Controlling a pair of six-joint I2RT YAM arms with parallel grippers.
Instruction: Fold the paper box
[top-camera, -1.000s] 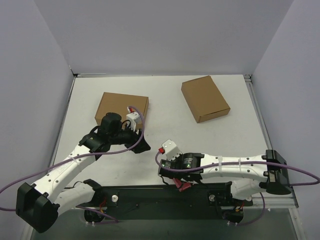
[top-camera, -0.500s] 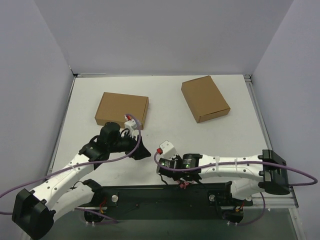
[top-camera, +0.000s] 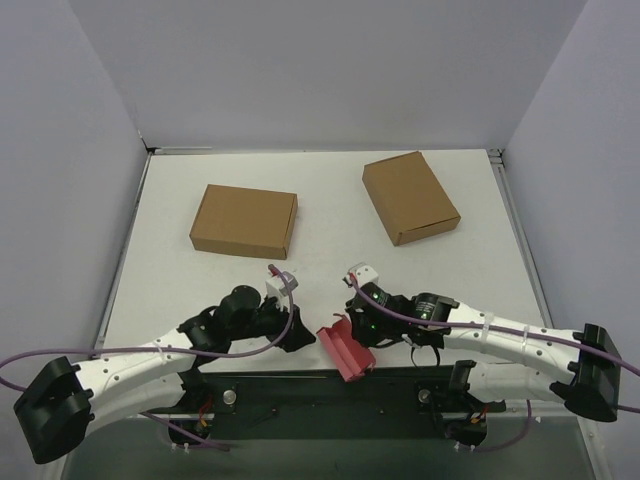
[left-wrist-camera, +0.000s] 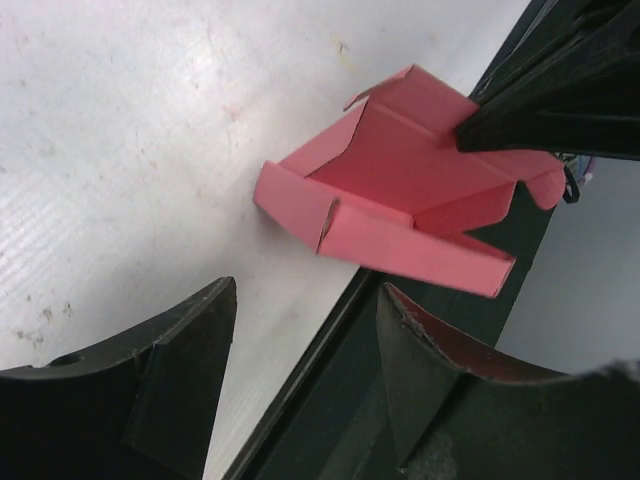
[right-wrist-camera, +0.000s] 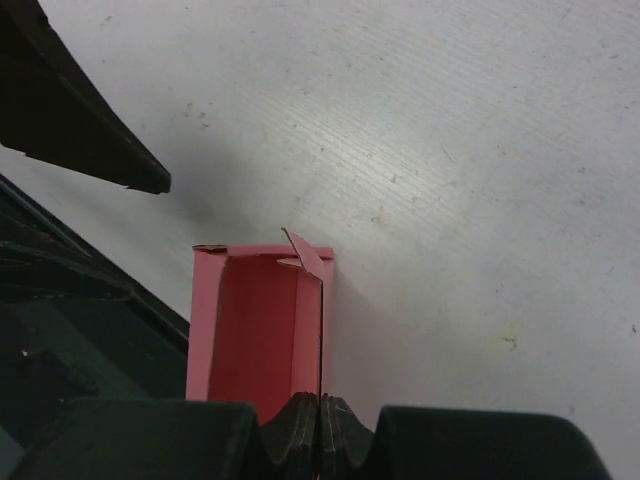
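Progress: box (top-camera: 345, 350) walls raised, flaps open. Right gripper (right-wrist-camera: 320, 403) clamps one wall; left gripper (left-wrist-camera: 305, 290) jaws apart.

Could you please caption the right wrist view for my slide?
Right gripper pinching one wall of the half-folded pink card box.

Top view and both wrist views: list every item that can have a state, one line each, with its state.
paper box: partly folded, top open, one wall pinched by the right gripper.
right gripper: shut on a wall of the paper box.
left gripper: open, not touching the paper box.
left brown box: closed, lying flat.
right brown box: closed, lying flat.
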